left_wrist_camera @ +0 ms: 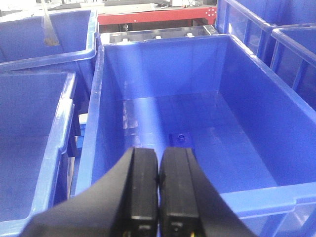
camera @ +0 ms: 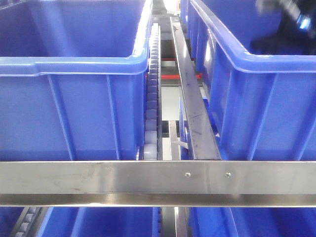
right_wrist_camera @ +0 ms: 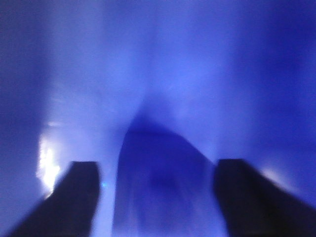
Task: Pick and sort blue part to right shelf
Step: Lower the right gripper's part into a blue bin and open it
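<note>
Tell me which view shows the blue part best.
The left wrist view: the blue part sits small but sharp on a crate floor. The right wrist view shows only a blurred blue shape between the open right gripper; the front view shows none.

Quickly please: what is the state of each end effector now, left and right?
Left end effector: closed, holding nothing.
Right end effector: open; a blurred blue shape lies between its fingers, ungripped.
</note>
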### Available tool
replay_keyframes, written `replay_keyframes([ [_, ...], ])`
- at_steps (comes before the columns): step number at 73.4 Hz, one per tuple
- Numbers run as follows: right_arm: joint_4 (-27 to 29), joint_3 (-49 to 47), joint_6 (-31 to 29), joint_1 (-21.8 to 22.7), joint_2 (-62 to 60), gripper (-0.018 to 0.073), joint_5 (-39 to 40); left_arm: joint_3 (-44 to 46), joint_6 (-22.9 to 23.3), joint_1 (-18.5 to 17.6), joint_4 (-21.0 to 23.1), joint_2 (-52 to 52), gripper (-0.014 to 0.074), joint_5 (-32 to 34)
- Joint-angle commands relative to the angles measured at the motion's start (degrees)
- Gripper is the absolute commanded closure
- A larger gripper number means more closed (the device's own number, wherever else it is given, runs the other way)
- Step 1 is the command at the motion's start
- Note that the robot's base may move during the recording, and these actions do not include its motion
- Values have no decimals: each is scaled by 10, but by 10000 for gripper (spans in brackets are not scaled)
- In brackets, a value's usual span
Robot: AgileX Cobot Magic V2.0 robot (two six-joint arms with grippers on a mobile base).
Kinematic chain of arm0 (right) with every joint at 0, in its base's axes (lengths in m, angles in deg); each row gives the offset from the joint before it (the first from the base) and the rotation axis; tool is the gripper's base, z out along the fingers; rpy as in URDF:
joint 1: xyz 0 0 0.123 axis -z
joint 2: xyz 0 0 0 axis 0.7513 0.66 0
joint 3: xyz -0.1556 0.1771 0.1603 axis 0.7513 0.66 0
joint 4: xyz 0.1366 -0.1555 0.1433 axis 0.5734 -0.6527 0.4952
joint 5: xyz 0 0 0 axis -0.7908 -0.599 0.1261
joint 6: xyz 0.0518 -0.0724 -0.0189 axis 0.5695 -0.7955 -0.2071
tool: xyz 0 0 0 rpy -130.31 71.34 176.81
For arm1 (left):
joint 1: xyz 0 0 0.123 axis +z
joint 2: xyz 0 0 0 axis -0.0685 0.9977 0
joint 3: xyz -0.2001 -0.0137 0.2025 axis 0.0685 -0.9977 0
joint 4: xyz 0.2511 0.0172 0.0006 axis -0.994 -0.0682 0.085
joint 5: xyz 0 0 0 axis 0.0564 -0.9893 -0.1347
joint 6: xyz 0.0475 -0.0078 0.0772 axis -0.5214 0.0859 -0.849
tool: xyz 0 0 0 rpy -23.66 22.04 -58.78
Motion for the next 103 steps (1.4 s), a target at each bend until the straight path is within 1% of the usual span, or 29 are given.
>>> replay_keyframes([
  [1,-6,-18,-5,6,-82,230,4,16,0,-3,-1,5,470,47],
  [9,-5,7,-5,6,-149,431,-10,16,0,-3,-1,5,470,47],
  [14,-3,38,-5,6,-195,525,-7,16,0,-3,-1,5,470,47],
  [27,-3,167,-5,6,-324,522,27,16,0,-3,-2,5,470,47],
  [45,-3,389,-5,6,-534,522,118,16,0,-3,-2,5,470,47],
  [58,-3,496,-5,6,-662,522,152,16,0,-3,-3,5,470,47],
  [69,-3,536,-5,6,-763,522,152,16,0,-3,-3,5,470,47],
  [76,-3,538,-5,6,-820,522,151,16,0,-3,-3,5,470,47],
  [84,-3,538,-5,6,-885,522,169,16,0,-3,-3,5,470,44],
  [95,-4,538,-5,6,-932,522,189,16,0,-3,-3,5,470,27],
  [103,-3,540,-5,6,-934,522,189,16,0,-3,-3,5,470,27],
])
